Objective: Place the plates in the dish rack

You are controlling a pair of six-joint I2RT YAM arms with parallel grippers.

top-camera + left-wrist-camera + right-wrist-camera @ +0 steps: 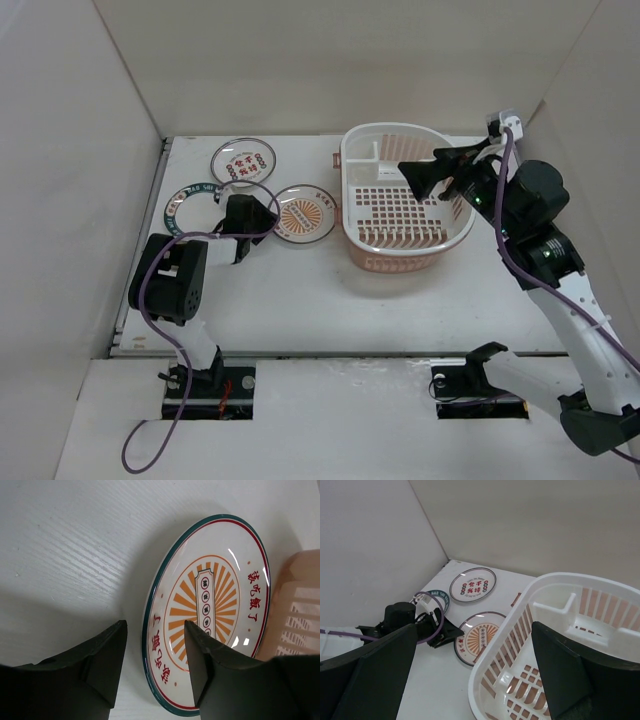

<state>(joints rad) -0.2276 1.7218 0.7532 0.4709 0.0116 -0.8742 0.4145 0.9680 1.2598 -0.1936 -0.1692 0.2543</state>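
Top view: left arm (170,285) folded, elbow high, left gripper (252,215) low on the table (320,300) at the left edge of the sunburst plate (305,212). The green-rimmed plate (195,200) lies partly under that arm, the red-character plate (244,162) behind both; all three lie flat, outside the dish rack (400,129) to their right. The right arm (560,290) reaches in from the right edge, the right gripper (420,175) over the rack's right half. There is bare table in front of the plates and rack, and walls close in left, back and right. Left wrist view: jaws partly open, astride the sunburst plate's near rim, one finger (100,665) outside on the table, the other over the plate's face, a gap showing on each side, nothing gripped. Red Chinese characters curve round the orange rays and a column of small round marks runs down the centre; I can't read them for sure. The rack's pink side sits just right of the plate. Right wrist view: jaws wide apart, holding nothing, above the rack's white rim and corner compartment. Four big red characters mark the far plate's centre.
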